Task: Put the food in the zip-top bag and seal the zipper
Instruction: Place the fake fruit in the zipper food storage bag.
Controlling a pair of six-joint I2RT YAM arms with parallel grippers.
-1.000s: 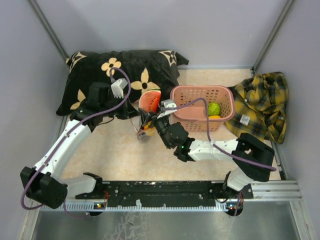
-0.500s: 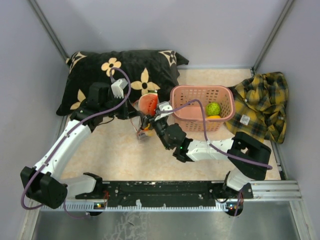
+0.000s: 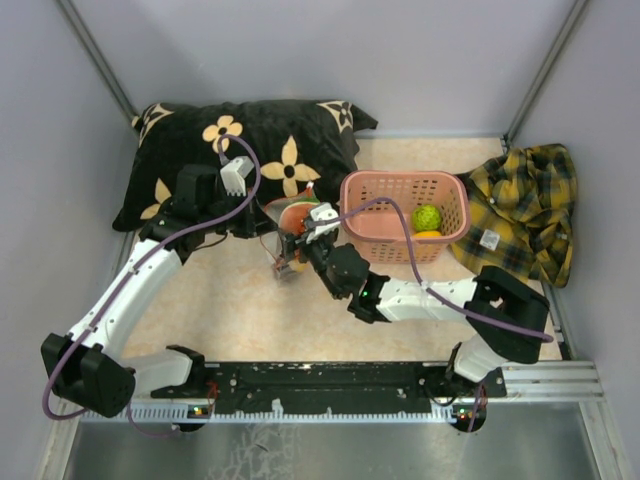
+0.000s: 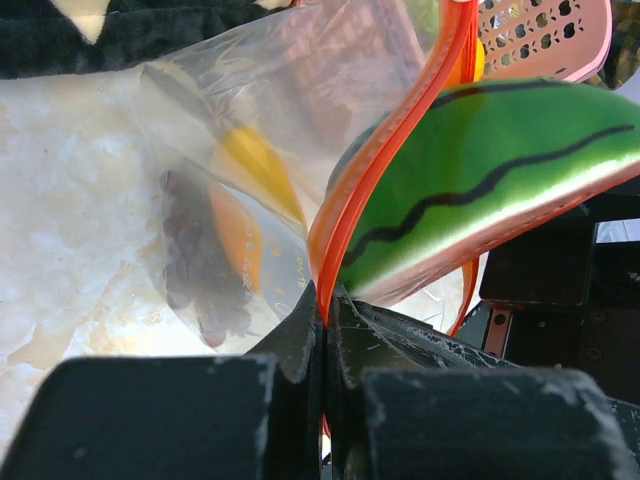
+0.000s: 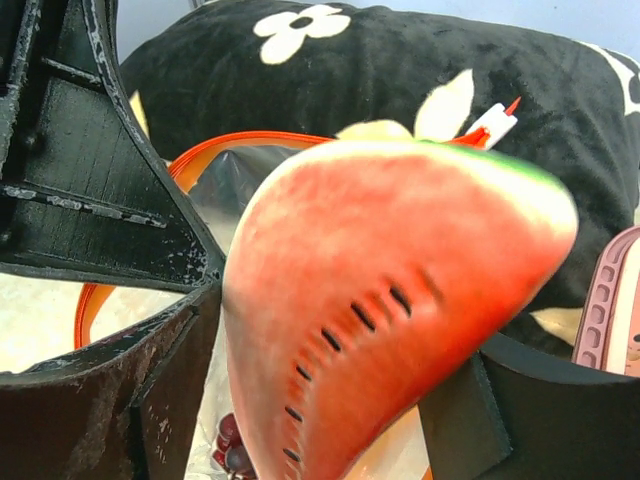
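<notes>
My left gripper (image 4: 325, 300) is shut on the red-orange zipper (image 4: 400, 150), holding one lip of the clear zip-top bag (image 4: 250, 120) up. Inside the bag lie a dark grape bunch (image 4: 195, 265), an orange piece (image 4: 235, 235) and a yellow piece (image 4: 255, 165). My right gripper (image 5: 320, 400) is opening to let go of the watermelon slice (image 5: 390, 290) in the bag's open mouth (image 5: 240, 140). From above, the slice (image 3: 298, 213) sits between both grippers. The bumpy green fruit (image 3: 428, 217) and an orange piece (image 3: 429, 235) lie in the pink basket (image 3: 400, 185).
A black pillow with cream flowers (image 3: 250, 140) lies right behind the bag. The pink basket stands just right of the bag. A yellow plaid shirt (image 3: 525, 205) lies at the far right. Grey walls close in the back and sides.
My right gripper has carried the watermelon slice down, into the bag's mouth, so less of its red face shows from above. The left arm has held still.
</notes>
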